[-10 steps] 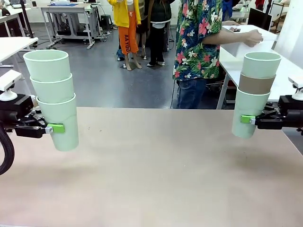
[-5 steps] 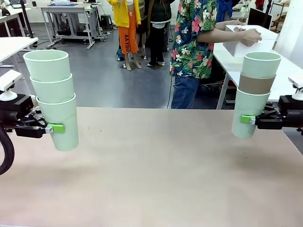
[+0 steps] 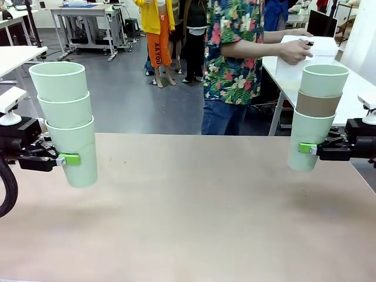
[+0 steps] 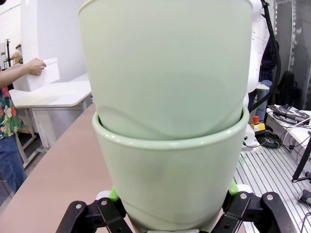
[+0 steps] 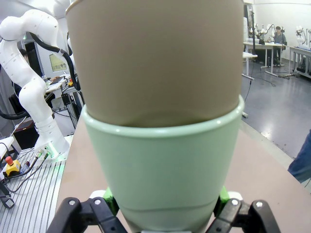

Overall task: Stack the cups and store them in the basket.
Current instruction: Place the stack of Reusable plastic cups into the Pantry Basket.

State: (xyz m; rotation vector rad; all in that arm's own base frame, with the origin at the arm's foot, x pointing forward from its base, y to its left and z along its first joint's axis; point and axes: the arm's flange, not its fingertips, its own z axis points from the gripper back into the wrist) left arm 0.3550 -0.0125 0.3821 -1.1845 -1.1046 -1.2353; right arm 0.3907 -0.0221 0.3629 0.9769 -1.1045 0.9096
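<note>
The left gripper [image 3: 69, 160] clasps the bottom cup of an upright mint stack [image 3: 63, 111] above the table [image 3: 188, 205]. The right gripper [image 3: 305, 148] likewise clasps a mixed stack [image 3: 318, 111] (mint, brown, mint).

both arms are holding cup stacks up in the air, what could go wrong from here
1. The left gripper and right gripper each clamp only the lowest of three stacked cups held above the table. A quick swing or tilt might shake the upper ones loose, the brown cup included.
2. The basket is in the person's hand over at the side table, so letting go now would probably drop the cups onto the table.
</note>
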